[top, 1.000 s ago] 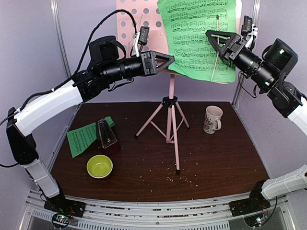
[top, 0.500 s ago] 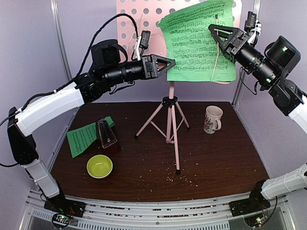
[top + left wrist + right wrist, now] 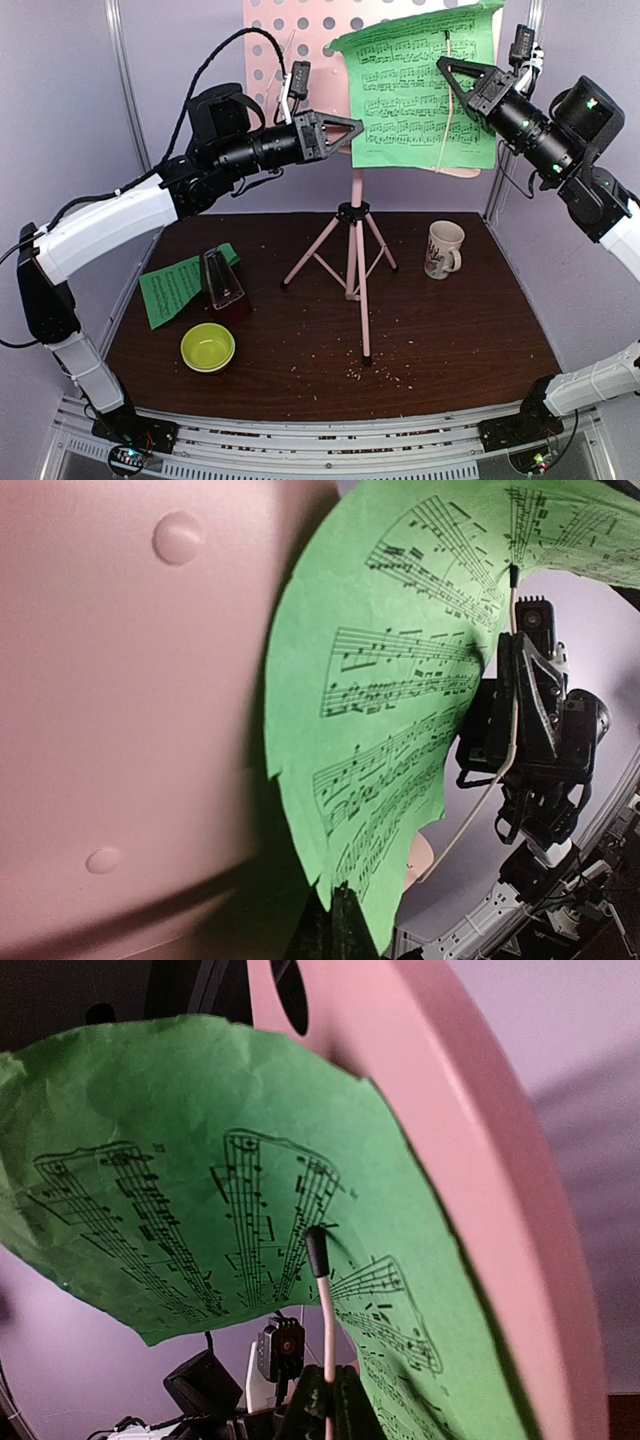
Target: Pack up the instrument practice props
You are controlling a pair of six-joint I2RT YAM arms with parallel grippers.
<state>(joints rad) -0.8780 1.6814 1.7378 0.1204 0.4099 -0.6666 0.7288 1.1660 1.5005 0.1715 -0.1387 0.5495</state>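
pale lilac walls close in a dark brown worktop (image 3: 470, 330) scattered with crumbs. the pink tripod music stand (image 3: 357, 215) is upright in the middle, its feet spread on the wood and its perforated desk (image 3: 268, 35) raised at the far side. a green sheet-music page (image 3: 410, 100) lies against the right part of the desk, with its top edge curling forward, away from the desk. a thin pink wire (image 3: 326, 1330) with a dark tip runs up and down across the front of the page.

the left gripper (image 3: 358, 127) reaches in from the left with its fingers drawn together to a point. that point is right at the lower left edge of the page. from the wrist view i cannot tell whether any paper is pinched between the fingers. the right gripper (image 3: 442, 64) comes in from the right at the upper part of the page. its fingers are narrow, and in its wrist view the pink wire passes down between them.

a second green page (image 3: 168, 288) lies flat on the left of the worktop. the dark red pyramid metronome (image 3: 221, 280) stands upright on its near right corner. a yellow-green bowl (image 3: 208, 347) sits just nearer than the metronome. a white mug (image 3: 443, 248) stands right of the stand's legs, well apart from them.
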